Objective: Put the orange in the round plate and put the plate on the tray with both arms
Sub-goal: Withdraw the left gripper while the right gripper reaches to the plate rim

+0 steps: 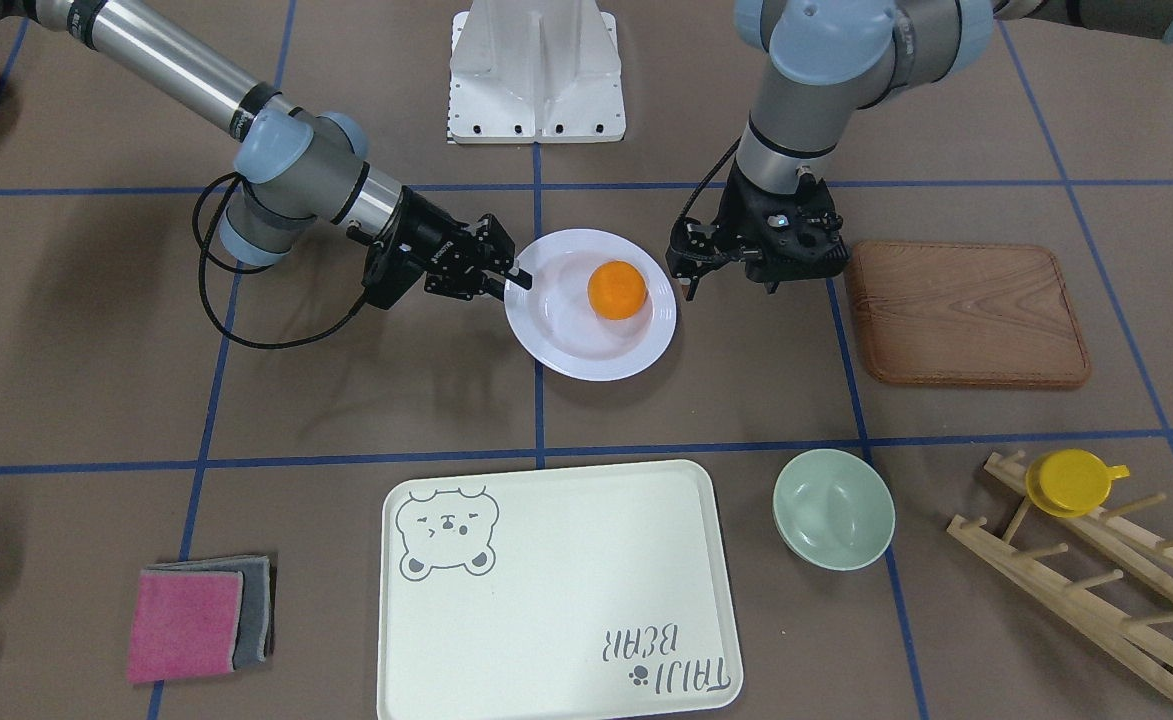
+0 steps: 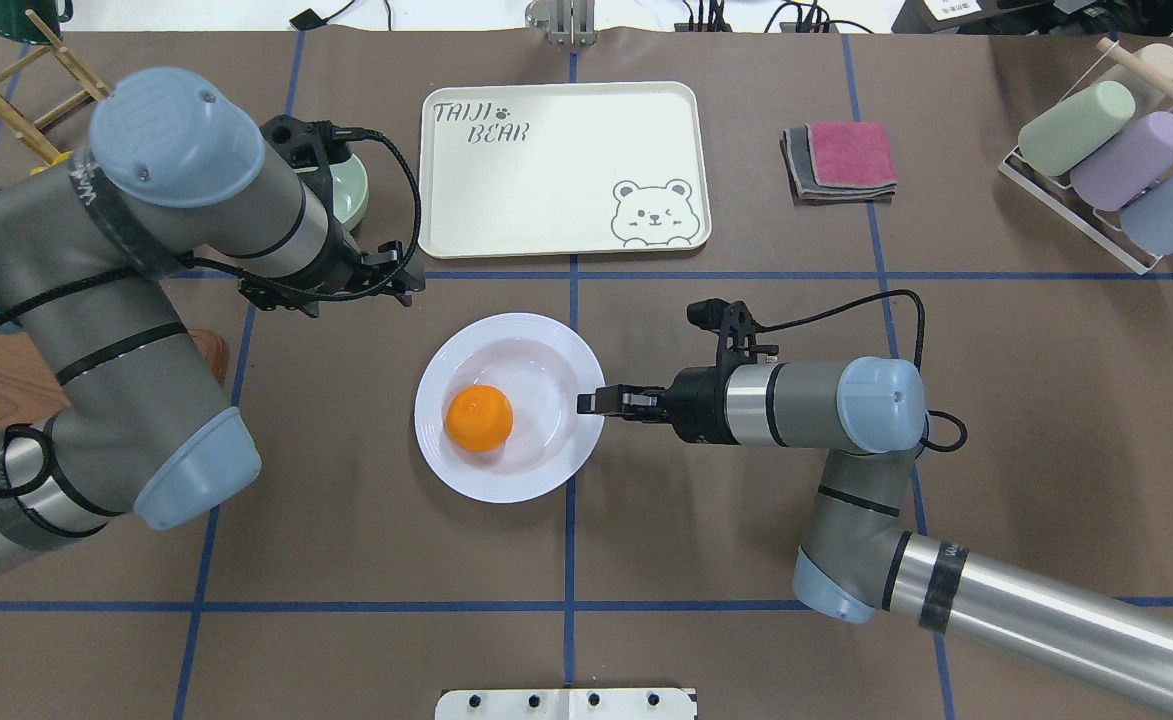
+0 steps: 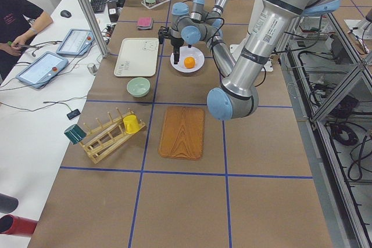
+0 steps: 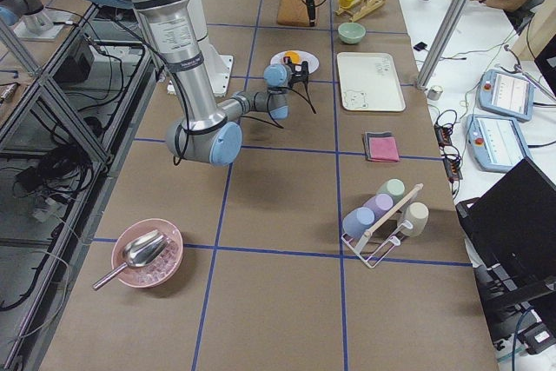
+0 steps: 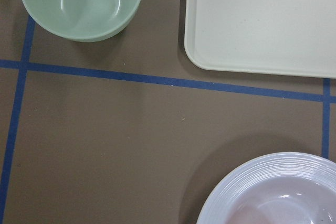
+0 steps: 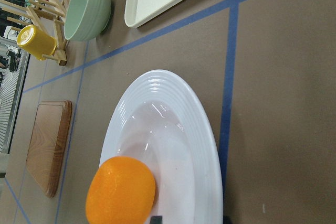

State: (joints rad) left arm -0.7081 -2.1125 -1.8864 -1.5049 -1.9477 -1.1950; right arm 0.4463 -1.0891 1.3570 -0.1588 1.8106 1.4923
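Orange (image 1: 616, 289) is in the round plate (image 1: 566, 352) already, sitting off-centre in the sunken middle, toward the left arm's side. So the first half looks done, and what's left is the two-arm carry.

The plate is flat on the table (image 1: 346, 400) between the arms. The tray (image 1: 566, 580) is well apart from it, across a blue tape line, with nothing on it.

The right arm's fingers (image 1: 522, 274) are at the rim. From the right wrist view they look spread, one over the ridged rim and one outside it, not clamped yet.

The left arm's fingers (image 1: 689, 285) hang high above the table, out beyond the opposite rim. Its wrist camera looks down on the plate edge from above, so I'd say it's off the plate. That pair is spread wide.

How I'd do this step:
- Get the left pair down onto the rim straight across from the right pair, then close both.
- Bite well onto the wide rim, since glossy ceramic is slippery.
- Lift level and move both arms at the same pace, because any tilt and that orange will roll.
- Go high enough to clear the tray's lip, and steer past the green bowl (image 1: 833, 508) sitting next to the tray.
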